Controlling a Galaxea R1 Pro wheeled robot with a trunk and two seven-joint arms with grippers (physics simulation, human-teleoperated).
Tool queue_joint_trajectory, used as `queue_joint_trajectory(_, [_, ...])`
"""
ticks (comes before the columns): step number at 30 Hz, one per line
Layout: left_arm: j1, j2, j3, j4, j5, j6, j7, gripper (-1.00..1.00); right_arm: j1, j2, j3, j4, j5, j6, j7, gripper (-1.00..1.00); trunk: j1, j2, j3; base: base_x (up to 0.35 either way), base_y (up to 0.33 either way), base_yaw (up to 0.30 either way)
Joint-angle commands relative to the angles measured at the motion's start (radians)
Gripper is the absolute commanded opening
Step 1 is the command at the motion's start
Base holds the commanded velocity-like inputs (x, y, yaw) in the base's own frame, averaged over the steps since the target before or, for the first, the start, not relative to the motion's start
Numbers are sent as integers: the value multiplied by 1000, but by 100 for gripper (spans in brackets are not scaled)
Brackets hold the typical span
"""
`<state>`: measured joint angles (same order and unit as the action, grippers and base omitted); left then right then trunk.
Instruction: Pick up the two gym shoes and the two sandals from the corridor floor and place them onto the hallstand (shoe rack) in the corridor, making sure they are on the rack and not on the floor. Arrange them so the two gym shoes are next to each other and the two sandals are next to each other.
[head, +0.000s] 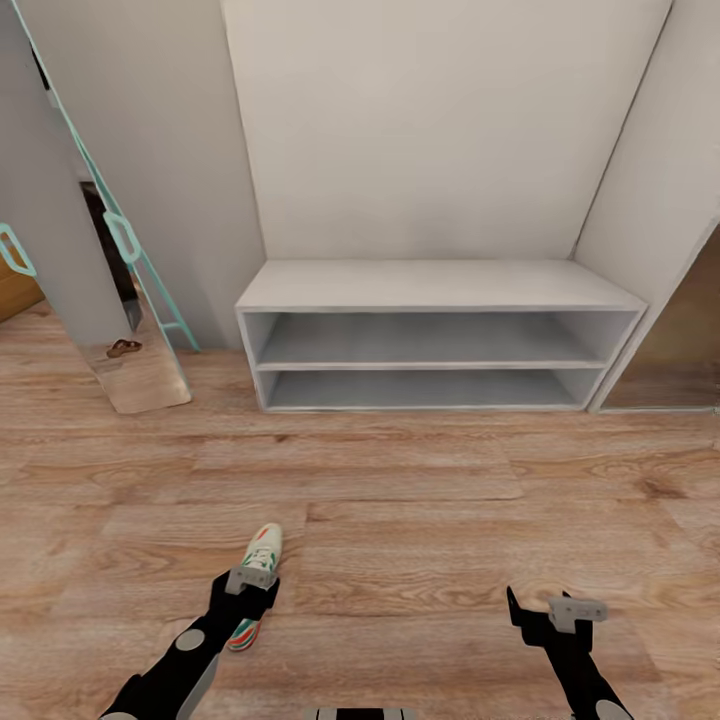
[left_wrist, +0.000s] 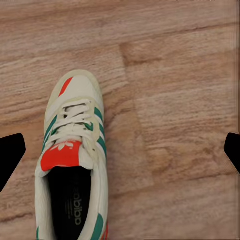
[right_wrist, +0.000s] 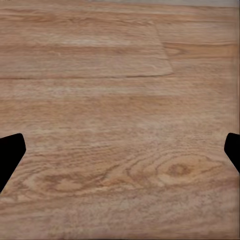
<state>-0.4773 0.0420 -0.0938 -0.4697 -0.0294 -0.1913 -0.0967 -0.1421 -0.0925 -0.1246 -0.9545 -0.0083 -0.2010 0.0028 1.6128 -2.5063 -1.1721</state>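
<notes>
One laced sneaker (left_wrist: 72, 165) (cream leather) on wood-grain planks (left_wrist: 175, 100).

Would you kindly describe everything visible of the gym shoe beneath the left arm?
The gym shoe is cream-white, leather-looking, with green side stripes, white laces, a red-orange tongue patch and toe mark, and a dark inside. It lies upright on the plank floor, toe toward the hallstand, under the open left tool, untouched.
</notes>
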Motion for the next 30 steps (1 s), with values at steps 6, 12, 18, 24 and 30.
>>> queue_joint_trajectory(6, [-1, 8, 1, 0, -3, -5, -3, 100, -1, 0, 0, -3, -1, -3, 1, 100, 0, 0, -5, 0, 0, -63])
queue_joint_trajectory(12, [-1, 14, 6, 4, -1, -7, 0, 100, -1, 0, 0, -3, -1, -2, 0, 100, 3, -2, -30, 0, 0, -11])
queue_joint_trajectory(18, [-1, 26, 8, 12, 0, -8, 1, 100, -1, 0, 0, -3, -1, 2, 0, 100, 6, -3, -61, 0, 0, -1])
queue_joint_trajectory(24, [-3, 45, 9, 11, 4, -8, 4, 100, -1, 0, -1, -56, -1, 76, 0, 100, 8, -5, -93, 0, 0, 0])
queue_joint_trajectory(30, [-5, 50, 10, 11, 5, -8, 7, 100, -1, 0, -1, -174, -1, 196, 2, 100, 11, -6, -125, 0, 0, 0])
